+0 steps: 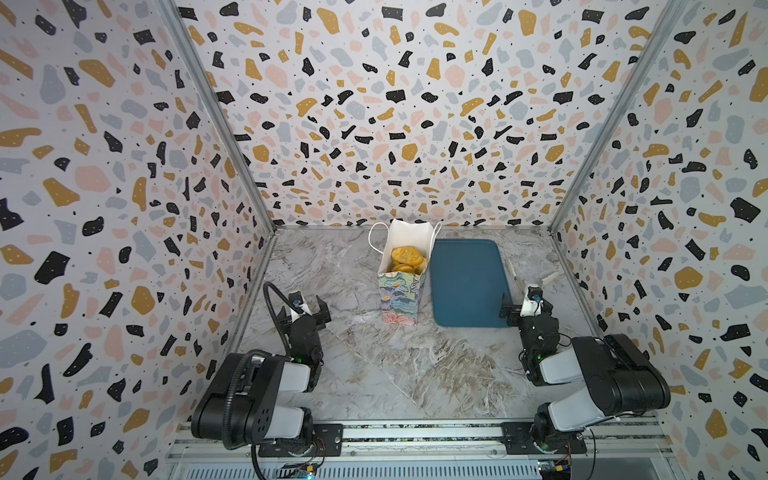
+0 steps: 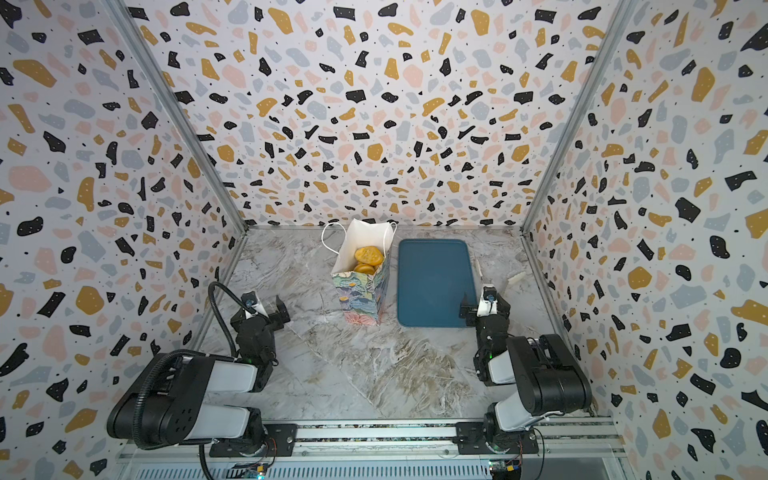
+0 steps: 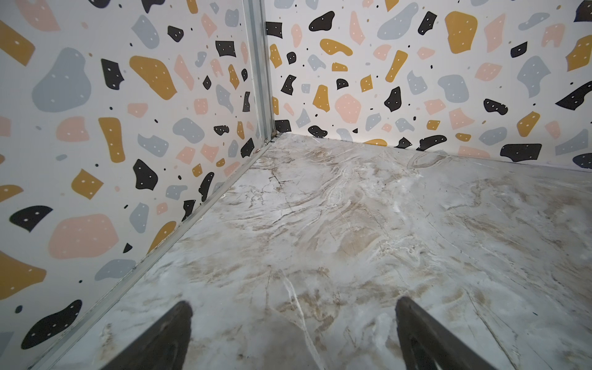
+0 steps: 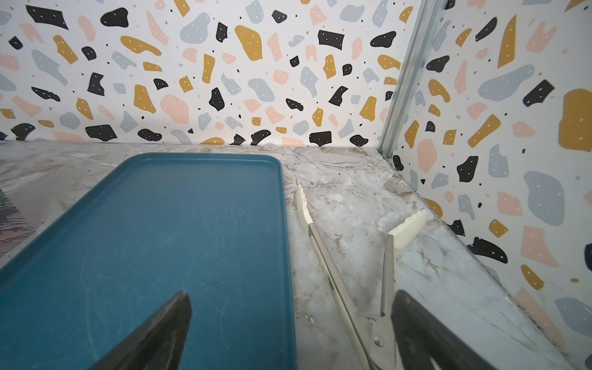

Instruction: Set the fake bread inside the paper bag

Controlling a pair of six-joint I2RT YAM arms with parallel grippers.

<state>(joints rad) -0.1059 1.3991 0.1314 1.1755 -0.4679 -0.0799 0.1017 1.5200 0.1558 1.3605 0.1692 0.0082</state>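
In both top views we see the fake bread [image 1: 407, 257] inside the upright paper bag [image 1: 400, 299], with the teal tray [image 1: 469, 282] at its three o'clock. From the left wrist, our left gripper [image 3: 293, 306] gapes over the marble table [image 3: 352, 224]. From the right wrist, our right gripper [image 4: 292, 296] gapes, empty, above tray and tongs [image 4: 408, 229].

walls [image 1: 395, 104]: terrazzo print | tabletop [image 1: 374, 365]: grey marble | corner posts [image 3: 259, 73]: metal
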